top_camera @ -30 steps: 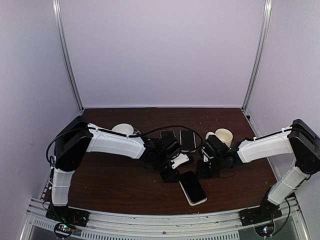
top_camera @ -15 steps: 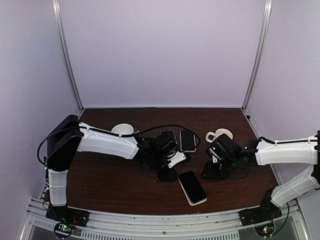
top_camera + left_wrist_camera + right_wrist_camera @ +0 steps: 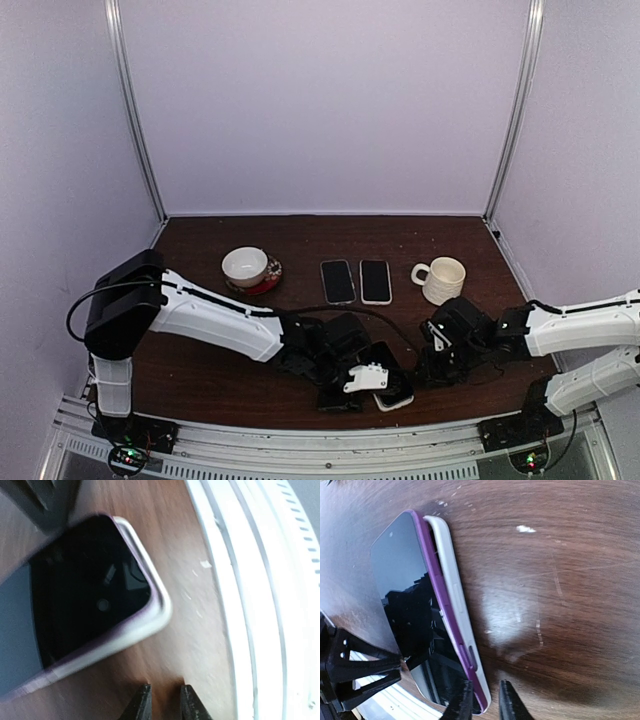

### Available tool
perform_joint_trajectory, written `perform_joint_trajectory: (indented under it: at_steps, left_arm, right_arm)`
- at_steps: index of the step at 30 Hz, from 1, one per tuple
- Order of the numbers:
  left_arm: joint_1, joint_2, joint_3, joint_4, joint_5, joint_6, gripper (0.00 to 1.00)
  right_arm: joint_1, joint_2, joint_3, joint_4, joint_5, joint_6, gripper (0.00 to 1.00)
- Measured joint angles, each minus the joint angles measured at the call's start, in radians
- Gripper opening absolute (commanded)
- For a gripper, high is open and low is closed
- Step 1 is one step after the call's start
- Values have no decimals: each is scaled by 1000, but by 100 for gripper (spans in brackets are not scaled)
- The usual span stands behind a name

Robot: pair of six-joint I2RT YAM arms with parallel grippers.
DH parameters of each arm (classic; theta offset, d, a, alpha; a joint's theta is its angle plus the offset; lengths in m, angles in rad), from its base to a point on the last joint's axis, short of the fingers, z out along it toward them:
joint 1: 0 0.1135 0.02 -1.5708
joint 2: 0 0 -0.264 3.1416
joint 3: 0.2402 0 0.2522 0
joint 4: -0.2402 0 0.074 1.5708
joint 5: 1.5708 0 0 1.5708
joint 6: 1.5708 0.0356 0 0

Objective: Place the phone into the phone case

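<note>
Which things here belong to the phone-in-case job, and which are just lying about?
Job: purple phone; white phone case; left pincer; right pincer.
Lying about: dark phone; second dark phone beside it; cup; red saucer; cream mug.

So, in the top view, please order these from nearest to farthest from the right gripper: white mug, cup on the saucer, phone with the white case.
1. phone with the white case: at the front, just left of the right gripper.
2. white mug: back right.
3. cup on the saucer: back left.
</note>
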Motion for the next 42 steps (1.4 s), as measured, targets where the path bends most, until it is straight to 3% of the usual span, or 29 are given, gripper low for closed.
perform_joint_trajectory:
  at_steps: [14, 28, 34, 38, 42]
  left_arm:
    - [23, 86, 126, -19, -18, 89, 19]
    - [24, 88, 135, -38, -19, 105, 16]
    - [29, 83, 124, -21, -18, 94, 16]
    - [55, 35, 71, -7, 6, 47, 16]
    - [137, -45, 29, 23, 52, -47, 16]
  right_arm:
    - [45, -16, -17, 27, -31, 47, 12]
    - [85, 26, 5, -35, -24, 70, 15]
    - [91, 51, 100, -245, 64, 13, 29]
    - [91, 49, 179, -324, 116, -40, 63]
    - [92, 48, 230, -330, 157, -68, 66]
